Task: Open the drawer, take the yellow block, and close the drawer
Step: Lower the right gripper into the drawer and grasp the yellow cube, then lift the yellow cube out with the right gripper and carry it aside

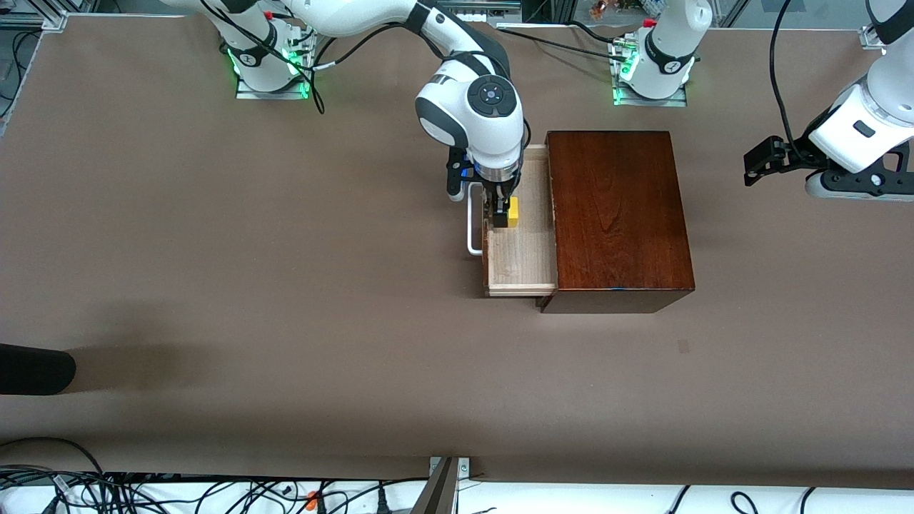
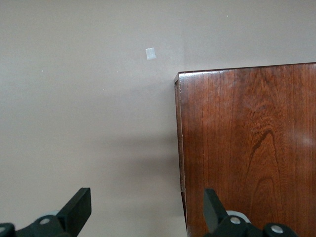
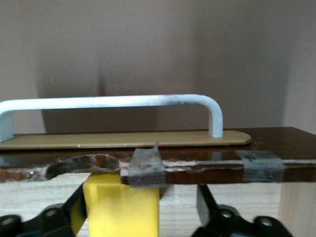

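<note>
Yellow block (image 1: 512,211) sits between the right gripper's (image 1: 503,214) fingers inside the open drawer (image 1: 521,250); the left gripper (image 2: 143,217) waits, jaws apart, over the box (image 1: 618,214) edge.

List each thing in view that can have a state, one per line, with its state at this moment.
drawer: pulled out of the wooden box, open.
yellow block: inside the drawer, between the fingers of the right pincer.
right pincer: lowered into the drawer, fingers on either side of the yellow block.
left pincer: open, holding nothing, over the table beside the wooden box; this arm waits.
</note>
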`<action>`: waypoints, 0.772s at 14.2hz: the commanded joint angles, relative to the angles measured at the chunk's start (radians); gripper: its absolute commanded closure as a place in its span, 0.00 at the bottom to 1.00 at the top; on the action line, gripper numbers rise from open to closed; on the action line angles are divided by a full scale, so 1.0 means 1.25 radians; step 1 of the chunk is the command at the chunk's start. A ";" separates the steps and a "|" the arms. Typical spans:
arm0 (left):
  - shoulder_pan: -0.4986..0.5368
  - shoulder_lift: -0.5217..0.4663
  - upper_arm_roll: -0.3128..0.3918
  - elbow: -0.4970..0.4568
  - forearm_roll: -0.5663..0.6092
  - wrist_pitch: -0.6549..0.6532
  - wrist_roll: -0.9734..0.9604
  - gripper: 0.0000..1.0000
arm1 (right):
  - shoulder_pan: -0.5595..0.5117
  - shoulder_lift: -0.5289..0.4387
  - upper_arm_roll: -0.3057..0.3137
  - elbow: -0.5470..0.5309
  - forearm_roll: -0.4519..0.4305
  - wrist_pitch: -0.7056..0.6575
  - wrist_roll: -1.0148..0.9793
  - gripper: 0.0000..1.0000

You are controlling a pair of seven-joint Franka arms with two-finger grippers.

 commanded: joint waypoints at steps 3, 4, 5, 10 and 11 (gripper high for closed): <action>-0.001 0.005 -0.001 0.017 -0.010 -0.016 0.003 0.00 | 0.014 -0.011 -0.007 0.052 -0.013 -0.027 0.016 1.00; -0.001 0.005 -0.001 0.017 -0.010 -0.016 0.003 0.00 | 0.014 -0.014 -0.003 0.080 -0.011 -0.063 0.016 1.00; -0.001 0.005 0.000 0.017 -0.010 -0.016 0.003 0.00 | 0.014 -0.014 0.001 0.124 -0.004 -0.111 0.015 1.00; -0.001 0.005 -0.002 0.017 -0.010 -0.016 0.003 0.00 | -0.032 -0.082 -0.001 0.211 0.037 -0.290 -0.111 1.00; -0.002 0.005 -0.003 0.017 -0.009 -0.016 0.004 0.00 | -0.049 -0.114 -0.004 0.207 0.050 -0.328 -0.206 1.00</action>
